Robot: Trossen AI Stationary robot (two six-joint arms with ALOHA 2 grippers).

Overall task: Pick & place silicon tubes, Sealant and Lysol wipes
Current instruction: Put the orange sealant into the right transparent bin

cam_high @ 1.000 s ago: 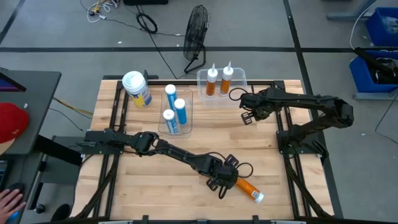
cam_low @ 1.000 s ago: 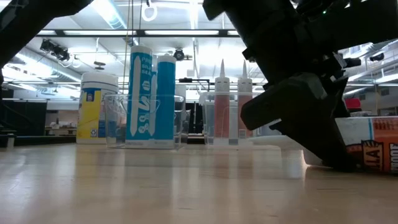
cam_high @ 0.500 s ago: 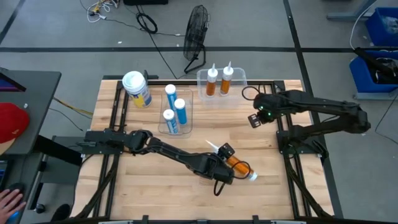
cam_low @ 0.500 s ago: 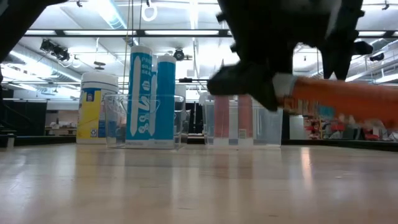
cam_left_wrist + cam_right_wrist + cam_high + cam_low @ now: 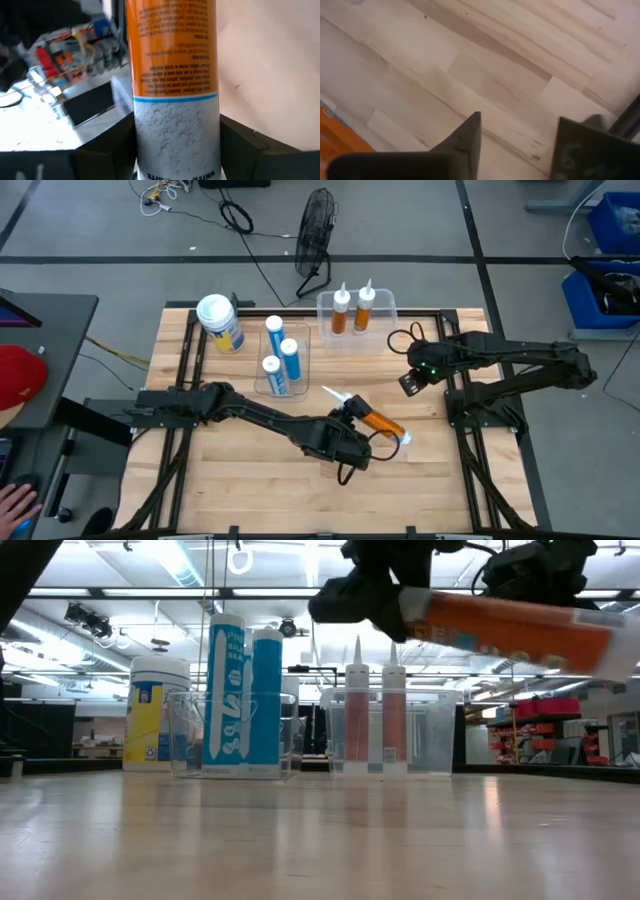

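My left gripper (image 5: pixel 352 423) is shut on an orange sealant tube (image 5: pixel 380 425) above the table's middle, right of centre. The tube's white nozzle (image 5: pixel 330 392) points far-left. In the low view the tube (image 5: pixel 510 630) hangs high over the table. The Lysol wipes (image 5: pixel 220 323) stand upright on their base at the far left. Blue tubes (image 5: pixel 282 355) stand in a clear bin beside them. Two more nozzle-topped tubes (image 5: pixel 353 308) stand in a clear bin at the far edge. My right gripper (image 5: pixel 408 382) hovers open over bare wood near the right side. My left gripper pinches the sealant tube's body between its two fingers (image 5: pixel 112 147), on the white band (image 5: pixel 177 135) below the orange label, near the nozzle end. The tube is lifted clear of the table, close to level, its flat end (image 5: pixel 615 650) a little lower.
Black frame rails (image 5: pixel 185 350) run along the table's sides. A fan (image 5: pixel 316 230) stands on the floor beyond the far edge. Bare wood (image 5: pixel 250 480) lies along the near half of the table. A person's hand (image 5: pixel 15 500) shows at the lower left, off the table.
My left gripper has raised the sealant tube from the table near the front edge and carried it up and toward the far edge. Its wrist has rolled, and the tube now hangs clear with its nozzle pointing far-left. My right gripper has drawn back from the far bin slightly toward the near edge.
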